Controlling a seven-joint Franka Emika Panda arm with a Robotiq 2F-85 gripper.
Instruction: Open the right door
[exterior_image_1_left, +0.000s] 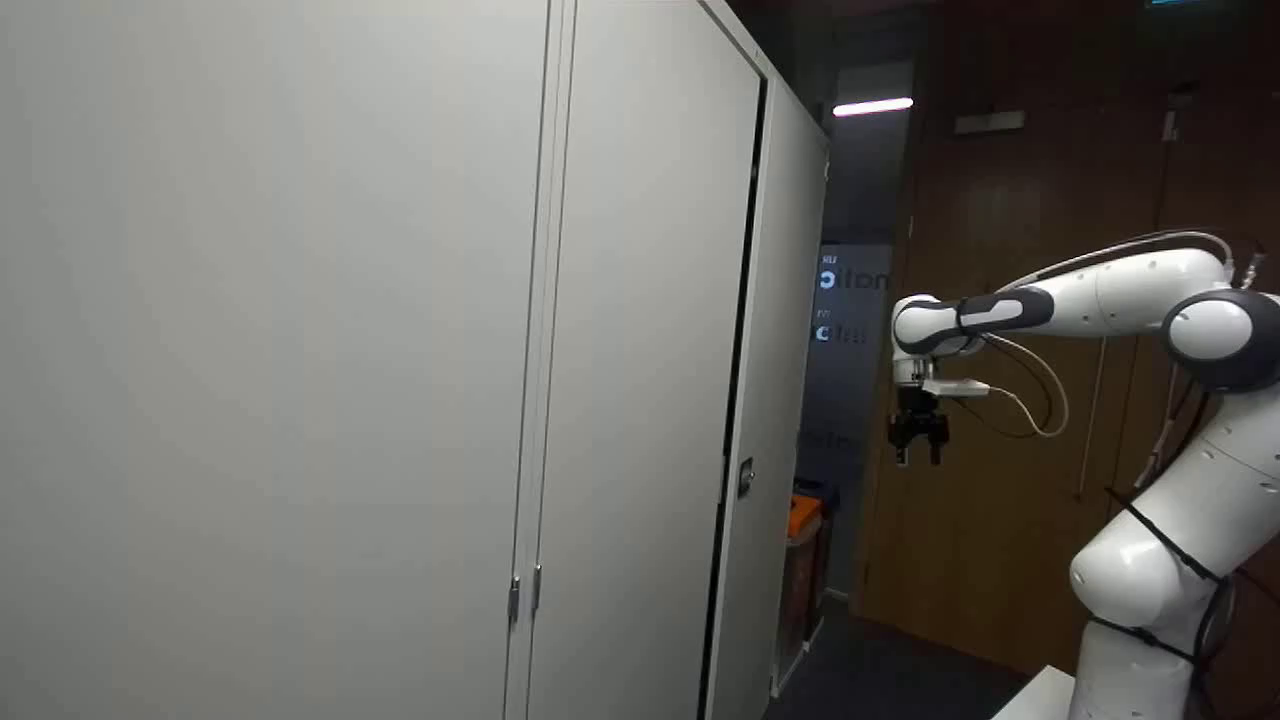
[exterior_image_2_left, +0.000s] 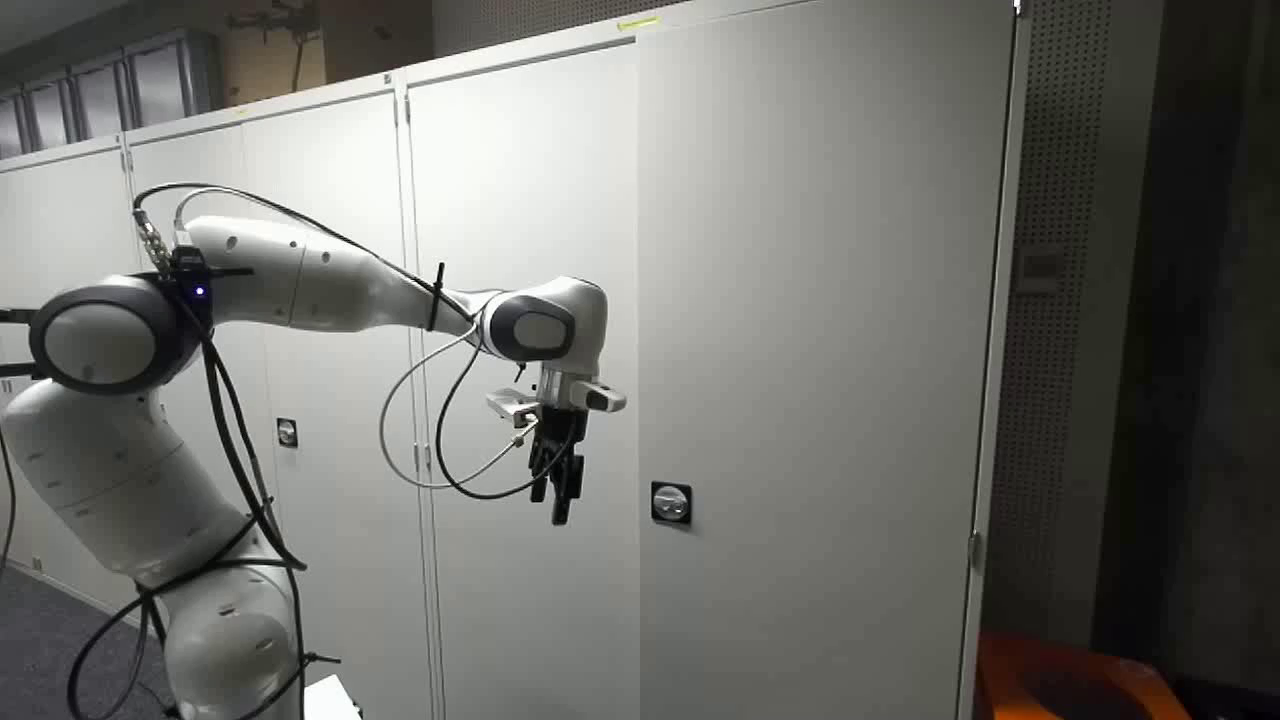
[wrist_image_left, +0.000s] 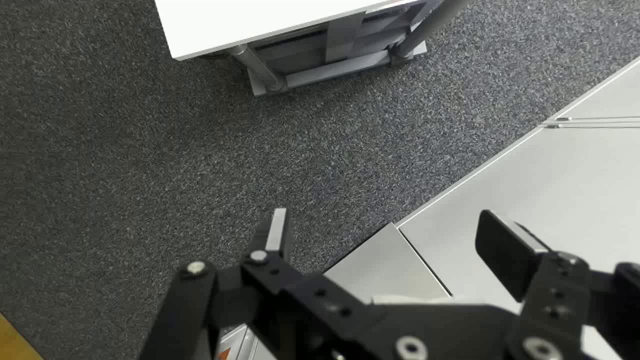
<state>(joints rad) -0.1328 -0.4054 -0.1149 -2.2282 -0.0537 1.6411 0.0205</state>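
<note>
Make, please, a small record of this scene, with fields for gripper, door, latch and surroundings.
gripper: open, empty, pointing down
right door: plain grey face; dark gap along one long edge in an exterior view; perhaps slightly ajar, not wide open
latch: round, silver, on dark square plate; gripper not touching it
bin: orange top, past the right door's far edge
floor: dark grey carpet

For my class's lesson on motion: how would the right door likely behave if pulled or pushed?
The right door looks flat and rigid, so it likely moves as one stiff panel. The hinge opposite the latch suggests it would swing, not slide. Its smooth face may let the tool slip.
</note>
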